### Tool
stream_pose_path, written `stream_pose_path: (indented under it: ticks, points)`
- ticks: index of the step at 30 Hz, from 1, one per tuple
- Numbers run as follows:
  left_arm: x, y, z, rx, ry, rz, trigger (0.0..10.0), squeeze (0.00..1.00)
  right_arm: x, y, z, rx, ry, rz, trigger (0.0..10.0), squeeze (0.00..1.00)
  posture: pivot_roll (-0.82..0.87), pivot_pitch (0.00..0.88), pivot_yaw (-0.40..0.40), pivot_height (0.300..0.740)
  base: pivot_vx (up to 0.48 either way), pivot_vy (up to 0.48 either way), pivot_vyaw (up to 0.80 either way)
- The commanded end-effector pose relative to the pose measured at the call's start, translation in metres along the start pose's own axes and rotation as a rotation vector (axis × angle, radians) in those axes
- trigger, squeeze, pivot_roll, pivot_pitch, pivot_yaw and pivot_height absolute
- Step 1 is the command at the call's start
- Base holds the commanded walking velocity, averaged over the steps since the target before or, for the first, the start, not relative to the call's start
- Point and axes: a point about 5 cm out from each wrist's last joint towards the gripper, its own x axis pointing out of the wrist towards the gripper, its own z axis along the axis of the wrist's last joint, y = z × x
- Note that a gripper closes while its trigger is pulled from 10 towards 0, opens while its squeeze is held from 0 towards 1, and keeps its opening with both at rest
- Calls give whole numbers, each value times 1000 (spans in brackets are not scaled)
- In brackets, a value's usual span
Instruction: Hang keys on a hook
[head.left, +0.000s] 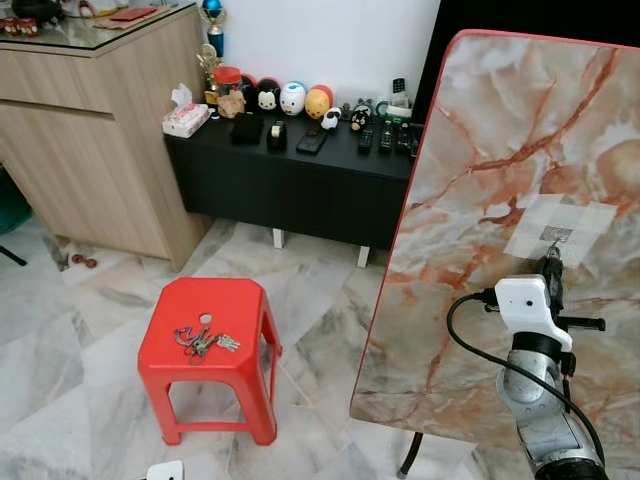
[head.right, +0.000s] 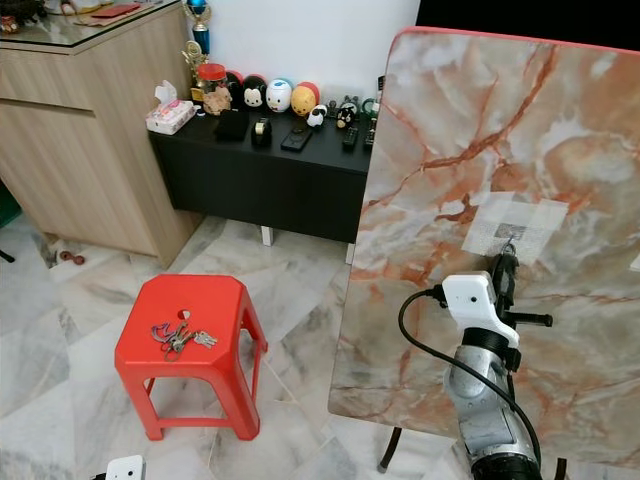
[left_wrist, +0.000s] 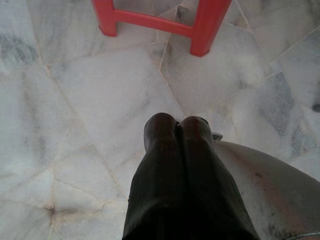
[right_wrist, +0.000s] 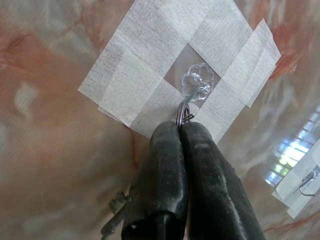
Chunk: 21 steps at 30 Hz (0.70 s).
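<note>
A clear plastic hook (right_wrist: 197, 82) is taped to the upright marble-patterned board (head.left: 480, 160). My right gripper (right_wrist: 180, 131) is raised against the board just under the hook, shut on a metal key ring (right_wrist: 184, 116) whose top touches the hook. A key (right_wrist: 116, 216) dangles beside the fingers. In the eye views the same gripper (head.left: 552, 264) points up at the tape patch (head.left: 560, 228). Another bunch of keys (head.left: 204, 341) lies on the red plastic stool (head.left: 245, 300). My left gripper (left_wrist: 177, 126) hangs shut and empty over the floor near the stool's legs (left_wrist: 204, 26).
A low black cabinet (head.left: 300, 185) with figurines and remotes stands along the back wall, next to a wooden cabinet (head.left: 100, 130). A second taped hook (right_wrist: 307, 181) sits further along the board. The floor is pale marble tile (head.left: 90, 380).
</note>
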Motion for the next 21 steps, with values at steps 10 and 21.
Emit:
stream_pose_path:
  ticks: [10,21]
  points:
    - [0,-2,-2,-13,4,-2,10000,0,0,-2,-2,-17,-2,15,10000,0,205,0,-79,740,0,0,0]
    - [0,-2,-2,-14,5,-2,10000,0,-6,5,-10,-7,31,85,10000,0,204,0,-80,740,0,0,0]
